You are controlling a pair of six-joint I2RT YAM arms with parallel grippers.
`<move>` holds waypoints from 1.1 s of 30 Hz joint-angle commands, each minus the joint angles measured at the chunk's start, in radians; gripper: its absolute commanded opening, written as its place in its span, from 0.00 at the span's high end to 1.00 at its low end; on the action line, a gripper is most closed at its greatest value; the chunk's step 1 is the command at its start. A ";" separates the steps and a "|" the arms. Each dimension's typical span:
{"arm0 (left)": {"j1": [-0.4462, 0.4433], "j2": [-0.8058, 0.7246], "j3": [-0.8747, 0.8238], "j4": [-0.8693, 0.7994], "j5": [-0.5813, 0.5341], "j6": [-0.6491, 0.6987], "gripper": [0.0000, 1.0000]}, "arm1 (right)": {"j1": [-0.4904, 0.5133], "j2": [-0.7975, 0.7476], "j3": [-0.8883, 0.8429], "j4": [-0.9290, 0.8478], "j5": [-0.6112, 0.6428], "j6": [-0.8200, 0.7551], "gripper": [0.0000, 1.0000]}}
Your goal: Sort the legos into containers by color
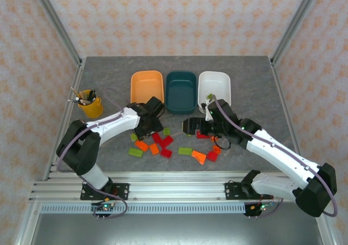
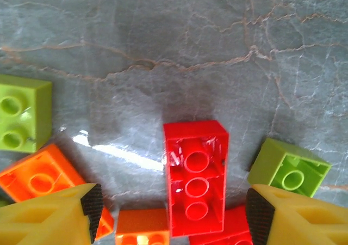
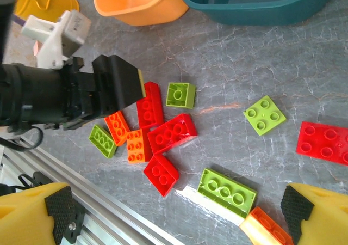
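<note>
Left gripper [image 2: 174, 215] partly open and empty, straddling red lego [image 2: 196, 174] lying between pads [image 2: 91, 204], slightly off centre (hollow side up, seemingly): light, stiff, slick plastic, best pinched across long flat sides, clear of orange lego [image 2: 142, 226] just beside near end.

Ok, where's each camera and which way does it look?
Top: above and behind the arms, looking down at the table; left arm and right arm show.
Left wrist: on the left arm, looking down at a red lego; left gripper shows.
Right wrist: on the right arm, looking across toward the orange tub; right gripper shows.
Both wrist views share that red lego.
</note>
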 commanded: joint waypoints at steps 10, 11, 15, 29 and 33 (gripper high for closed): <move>-0.002 0.103 0.023 0.062 0.002 -0.003 0.39 | 0.004 0.033 0.015 0.024 0.018 0.014 0.01; -0.002 0.108 0.019 0.067 0.000 -0.003 0.39 | 0.004 0.036 0.017 0.024 0.019 0.013 0.01; -0.002 0.128 0.001 0.100 0.006 0.001 0.44 | 0.004 0.042 0.022 0.023 0.025 0.014 0.02; -0.008 0.119 0.012 0.071 -0.048 0.034 0.66 | 0.004 0.045 0.047 0.023 0.037 0.030 0.03; -0.008 0.051 0.112 -0.055 -0.108 0.089 0.67 | 0.004 0.034 0.108 -0.003 0.069 0.029 0.03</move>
